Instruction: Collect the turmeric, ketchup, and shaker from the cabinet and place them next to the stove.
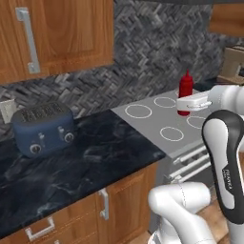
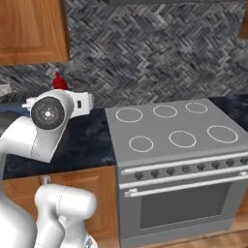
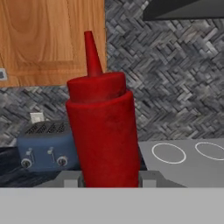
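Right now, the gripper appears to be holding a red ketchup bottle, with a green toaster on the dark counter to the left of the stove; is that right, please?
Not quite: the toaster is blue, not green, as the left base view shows. The rest holds: the gripper holds the red ketchup bottle, and the toaster stands on the dark counter, left of the stove.

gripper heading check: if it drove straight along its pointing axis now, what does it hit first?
Nothing ahead is free: the gripper is already shut on the slim red ketchup bottle. Beyond the bottle, probably the grey herringbone-tiled backsplash, though depth is unclear.
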